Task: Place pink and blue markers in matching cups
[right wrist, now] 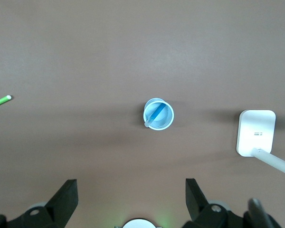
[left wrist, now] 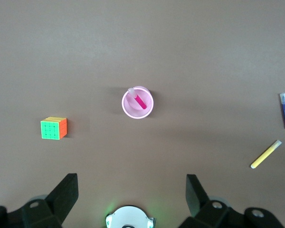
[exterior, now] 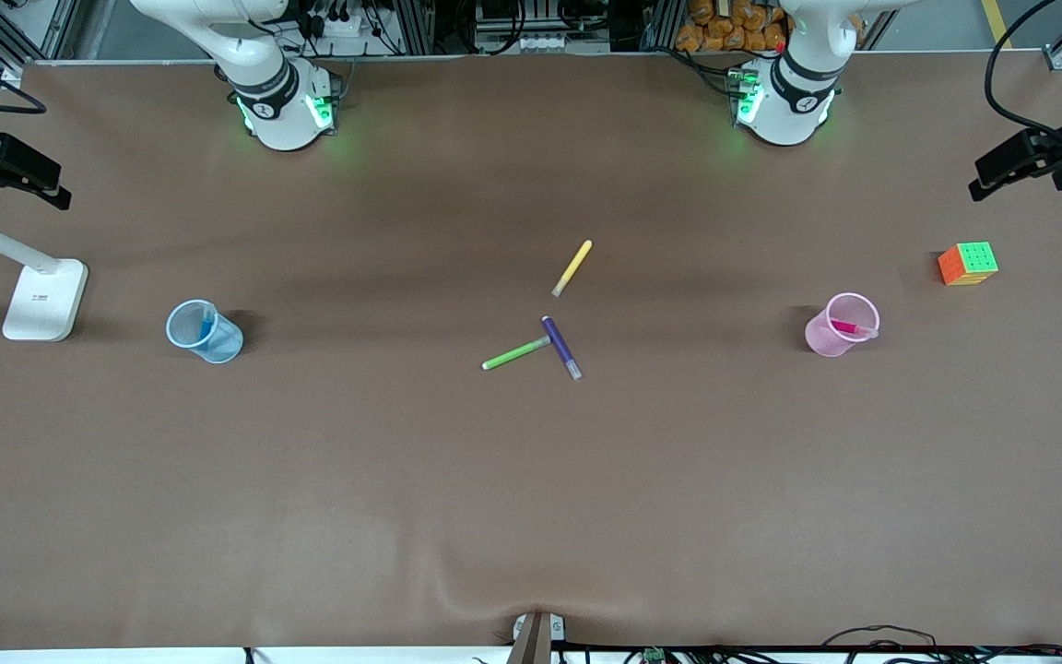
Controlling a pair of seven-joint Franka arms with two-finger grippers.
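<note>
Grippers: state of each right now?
Left gripper: open, holding nothing, high over the pink cup.
Right gripper: open, holding nothing, high over the blue cup.

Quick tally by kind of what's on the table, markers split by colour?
Markers: 5, namely pink marker in the pink cup, blue marker in the blue cup, yellow marker, green marker, purple marker
Cups: 2
Puzzle cube: 1
White lamp base: 1
Total: 9
Left gripper and right gripper open, high over the cups.
</note>
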